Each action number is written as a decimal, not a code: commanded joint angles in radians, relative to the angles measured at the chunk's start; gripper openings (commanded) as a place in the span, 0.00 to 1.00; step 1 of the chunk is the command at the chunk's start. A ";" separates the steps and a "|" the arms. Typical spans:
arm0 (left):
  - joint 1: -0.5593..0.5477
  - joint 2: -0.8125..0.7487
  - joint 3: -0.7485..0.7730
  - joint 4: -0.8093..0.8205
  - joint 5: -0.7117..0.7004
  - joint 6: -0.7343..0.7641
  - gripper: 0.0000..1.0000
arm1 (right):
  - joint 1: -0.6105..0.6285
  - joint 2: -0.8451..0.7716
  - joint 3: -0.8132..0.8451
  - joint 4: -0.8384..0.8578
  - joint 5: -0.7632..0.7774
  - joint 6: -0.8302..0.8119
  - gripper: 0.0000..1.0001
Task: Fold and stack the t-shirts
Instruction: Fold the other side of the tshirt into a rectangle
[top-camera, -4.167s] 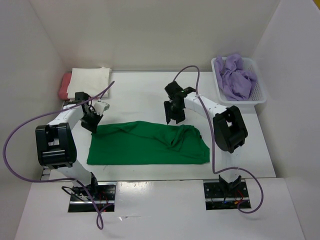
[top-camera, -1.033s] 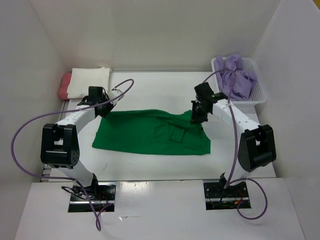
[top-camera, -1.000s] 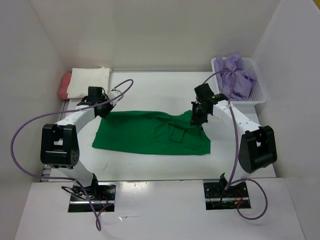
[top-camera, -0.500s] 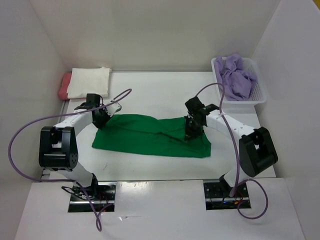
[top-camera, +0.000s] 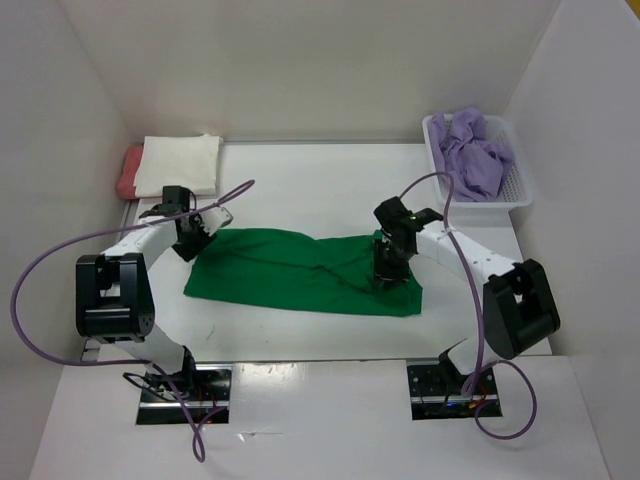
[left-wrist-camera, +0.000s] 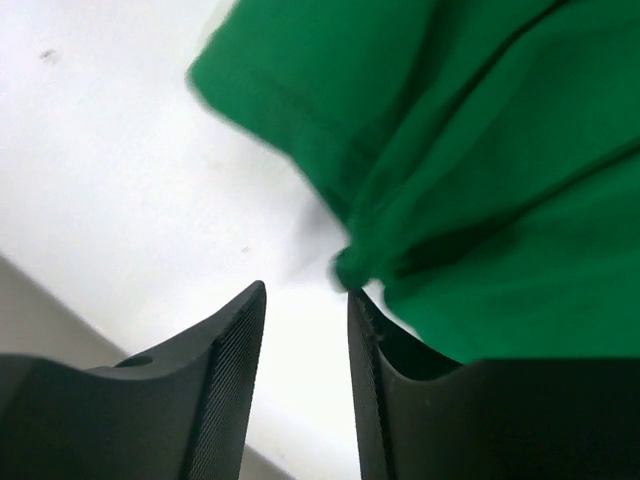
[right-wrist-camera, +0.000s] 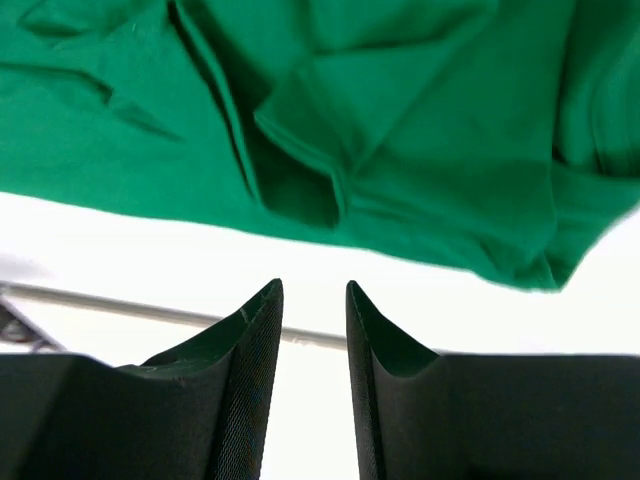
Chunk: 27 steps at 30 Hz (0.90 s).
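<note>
The green t-shirt is lying on the surface, long axis running left to right. The left hand is hovering at its left end, the right hand over its right end, both released and gripping nothing.

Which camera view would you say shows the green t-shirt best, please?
The top external view: the whole green t-shirt is in frame, outline included. The wrist views show only creased patches of it.

Green shirt: soft matt cloth, creased. Purple shirt: crumpled matt cloth. Basket: white plastic mesh. Table: smooth white, slight sheen. Left gripper fingers: black, matt, finely ribbed.
</note>
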 joint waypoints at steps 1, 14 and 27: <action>0.035 -0.032 0.088 -0.074 0.012 0.048 0.47 | -0.053 -0.109 0.051 -0.091 -0.008 0.034 0.37; 0.026 0.166 0.241 0.114 0.136 -0.201 0.68 | -0.253 0.136 0.221 0.216 0.050 0.035 0.51; -0.019 0.347 0.294 0.154 0.146 -0.200 0.71 | -0.322 0.360 0.276 0.325 -0.015 0.015 0.21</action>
